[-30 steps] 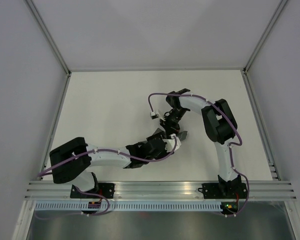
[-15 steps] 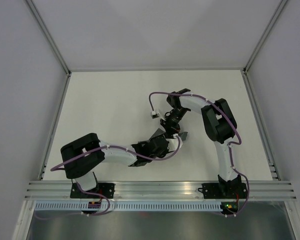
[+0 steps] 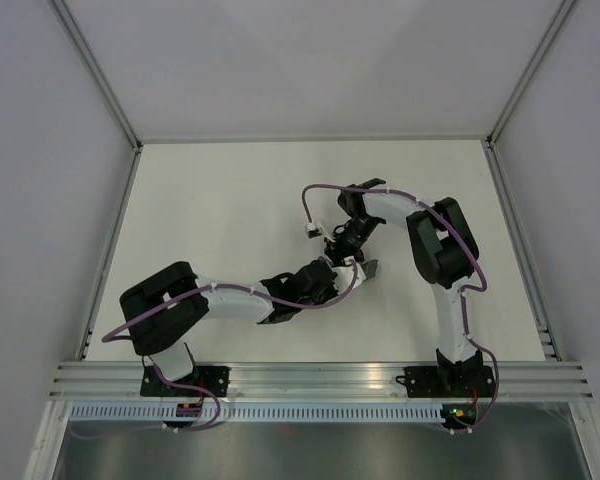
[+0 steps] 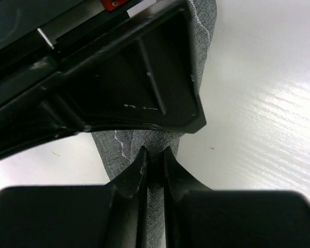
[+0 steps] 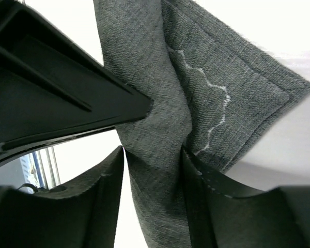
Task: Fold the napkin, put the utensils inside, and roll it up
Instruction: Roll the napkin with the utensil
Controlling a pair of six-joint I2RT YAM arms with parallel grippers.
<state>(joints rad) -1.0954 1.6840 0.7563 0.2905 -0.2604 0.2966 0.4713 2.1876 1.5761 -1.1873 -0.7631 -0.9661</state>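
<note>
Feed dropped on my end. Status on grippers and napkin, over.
Left gripper shut on a fold of the napkin. Right gripper open, cloth between its jaws. Both crowded together over the table; no utensils in view.

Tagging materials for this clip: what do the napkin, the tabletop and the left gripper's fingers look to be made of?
The napkin: woven cloth, matte dark grey, with visible weave and a light stitched line near the hem. The tabletop: white, slightly glossy, with faint grain streaks; probably laminate. The left gripper's fingers: matte black with scuffed edges; likely hard plastic.
</note>
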